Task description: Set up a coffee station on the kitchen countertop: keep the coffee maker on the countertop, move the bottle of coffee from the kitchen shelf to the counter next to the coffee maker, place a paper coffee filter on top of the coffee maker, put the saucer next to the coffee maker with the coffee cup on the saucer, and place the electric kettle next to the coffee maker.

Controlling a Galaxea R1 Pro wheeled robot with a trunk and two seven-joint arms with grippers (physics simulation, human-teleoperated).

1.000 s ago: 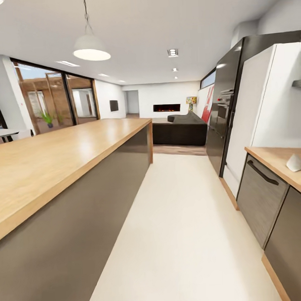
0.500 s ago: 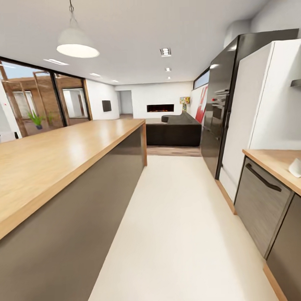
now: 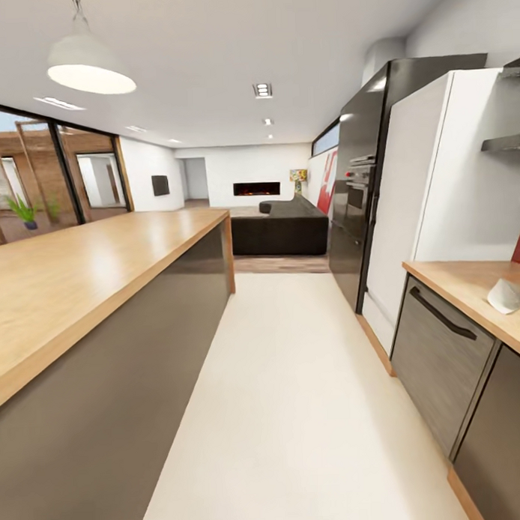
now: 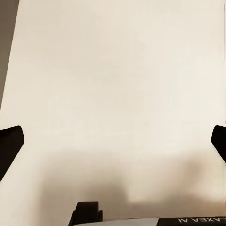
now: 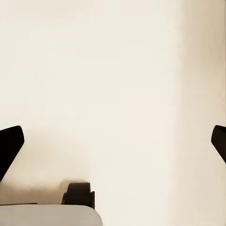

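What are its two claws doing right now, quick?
Left gripper: open, holding nothing, pale floor beneath.
Right gripper: open, holding nothing.

Countertop (image 3: 471, 286) at 3 o'clock cut by frame edge; small white object (image 3: 506, 296) on it too blurred to identify. Pendant lamp (image 3: 88, 67) cord cropped, 11 o'clock.

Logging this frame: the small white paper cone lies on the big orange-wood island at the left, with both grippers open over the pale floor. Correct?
Not quite. In the head view the small white paper cone lies on the wood-look countertop at the right, above the dark cabinets, not on the island. Left gripper and right gripper are open over pale floor.
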